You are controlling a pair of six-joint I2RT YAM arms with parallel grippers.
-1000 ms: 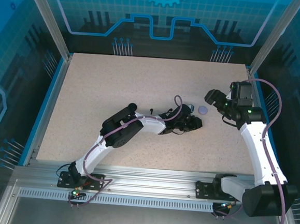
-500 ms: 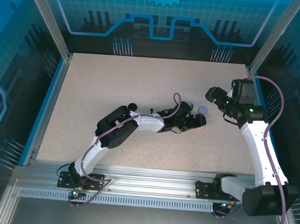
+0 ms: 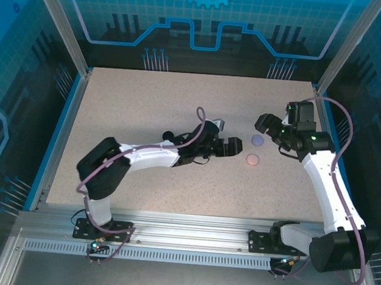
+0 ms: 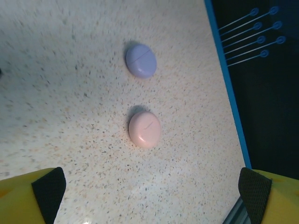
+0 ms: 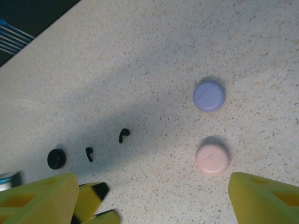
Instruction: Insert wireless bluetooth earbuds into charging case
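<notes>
Black earbuds (image 5: 123, 135) lie loose on the worktop (image 5: 140, 56) near their round black case (image 5: 56, 158), well apart from the shut pink case (image 4: 144, 129) and lilac case (image 4: 141, 60). Left claw (image 4: 149, 186) and right claw (image 5: 152, 186) gape wide, empty. Best to drop straight over one bud and pinch across its stem, gently.

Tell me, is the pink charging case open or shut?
Shut. The pink case lies flat as one smooth round disc with a thin line across its top; no raised lid or hollow shows.
</notes>
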